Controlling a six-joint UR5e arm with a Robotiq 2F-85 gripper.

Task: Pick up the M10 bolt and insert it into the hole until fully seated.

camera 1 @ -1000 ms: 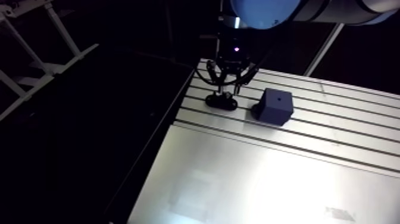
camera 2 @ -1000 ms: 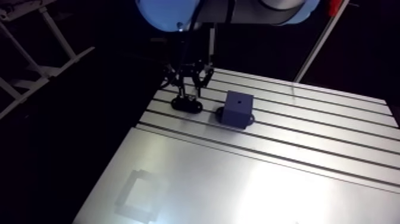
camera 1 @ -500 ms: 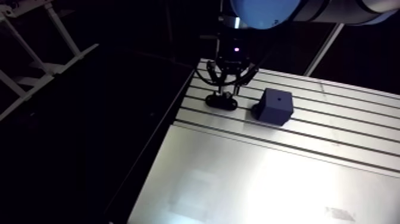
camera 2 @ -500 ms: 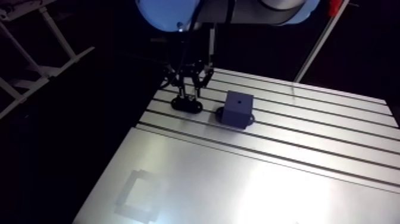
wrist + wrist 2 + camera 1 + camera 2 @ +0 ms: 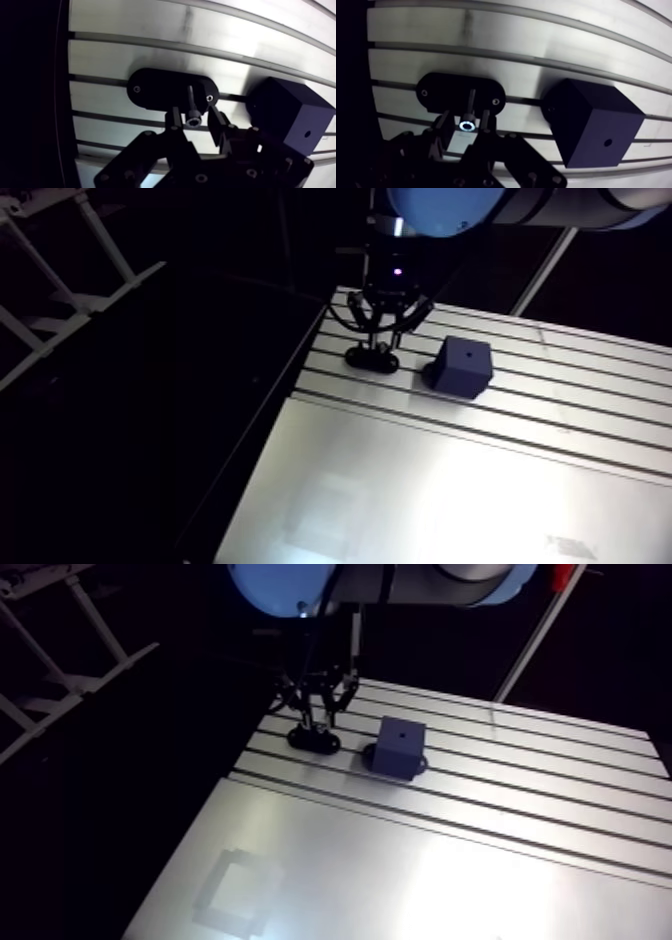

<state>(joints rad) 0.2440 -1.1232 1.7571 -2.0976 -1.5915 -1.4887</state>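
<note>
- Pincer (image 5: 193,114) open, straddling the M10 bolt (image 5: 191,102); I see gaps both sides of its head.
- Bolt stands upright in the black holder (image 5: 155,87), axis in line with my approach; hole block (image 5: 591,120) just beside.

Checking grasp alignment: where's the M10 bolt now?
Wrist view: the bolt stands in the oval black holder between the jaws, beside the dark block.

I would say this is a robotics lab or workshop: a slotted aluminium table (image 5: 450,488) carries a screwed black plate (image 5: 155,87) and a dark block (image 5: 591,120), under an industrial arm (image 5: 440,203).
</note>
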